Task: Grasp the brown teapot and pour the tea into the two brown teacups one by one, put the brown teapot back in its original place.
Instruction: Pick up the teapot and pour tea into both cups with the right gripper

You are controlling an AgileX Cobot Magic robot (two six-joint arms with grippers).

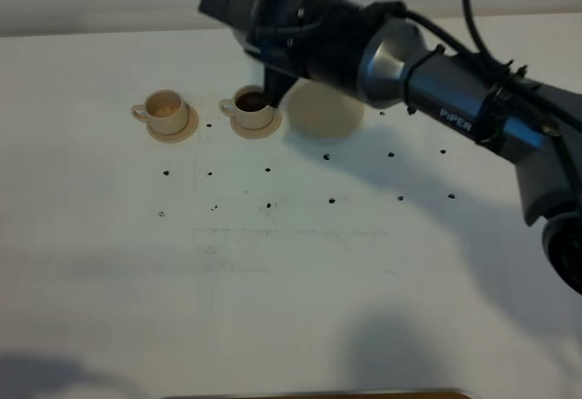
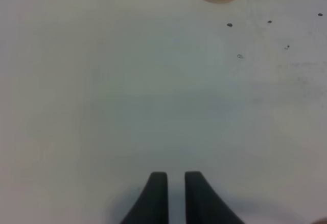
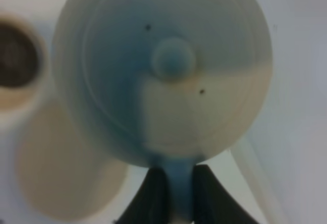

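The only readable lettering is the word "PiPER", in white capitals with a small i, on the dark forearm of the right arm (image 1: pixel 459 119) in the high view. The black dots and faint pencil-like marks on the bench (image 1: pixel 273 263) form no legible words or numbers, and both wrist views show no text.

The right arm (image 1: pixel 364 54) hides the brown teapot (image 3: pixel 163 71), which is blurred in the right wrist view.

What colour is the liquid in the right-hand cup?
Dark brown liquid, clearest in the exterior high view.
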